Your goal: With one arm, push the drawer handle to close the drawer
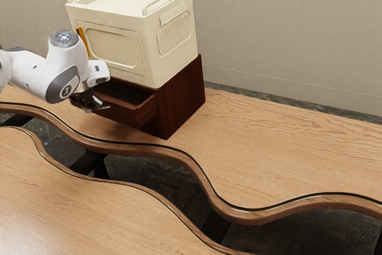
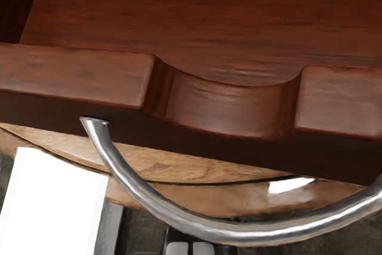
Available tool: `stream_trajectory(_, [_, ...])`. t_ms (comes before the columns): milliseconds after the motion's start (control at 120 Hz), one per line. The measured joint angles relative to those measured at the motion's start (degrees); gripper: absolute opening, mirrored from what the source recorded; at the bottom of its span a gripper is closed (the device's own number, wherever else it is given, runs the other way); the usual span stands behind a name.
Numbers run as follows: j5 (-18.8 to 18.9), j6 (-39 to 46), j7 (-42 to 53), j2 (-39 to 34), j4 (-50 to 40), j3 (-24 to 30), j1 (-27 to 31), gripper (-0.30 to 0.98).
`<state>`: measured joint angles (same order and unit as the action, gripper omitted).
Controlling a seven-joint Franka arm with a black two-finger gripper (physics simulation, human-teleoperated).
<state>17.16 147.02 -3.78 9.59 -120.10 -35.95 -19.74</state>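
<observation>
Working from the tabletop's [image 1: 274, 147] wavy edge inward. Only one arm here; its round joint badge [image 1: 67, 91] carries a mark I can't read. Jaws [image 1: 89, 101] just beside the drawer handle [image 2: 179, 220]; can't tell whether apart or together. Handle bows out from the open drawer's [image 1: 125, 114] front, long axis along it. Push should run square to that, toward the cabinet [image 1: 182, 100]. Cream crate [image 1: 173, 34] on top, no lettering made out.

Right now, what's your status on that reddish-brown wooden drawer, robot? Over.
Black gripper at the curved, silver metal handle, contact unclear. Reddish-brown wooden drawer open, not yet pushed in. No obstacle seen in its path.
</observation>
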Motion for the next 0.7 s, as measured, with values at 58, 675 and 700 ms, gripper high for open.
stream_trajectory(58, [0.0, 0.6, 0.0, 0.5, 0.5, 0.5, 0.2, -0.1])
stream_trajectory(675, [-1.1, 7.9, 0.2, 6.1, 5.6, 4.7, 2.6, -0.1])
stream_trajectory(700, [-1.1, 8.0, 0.2, 6.3, 5.8, 6.1, 3.9, -0.1])
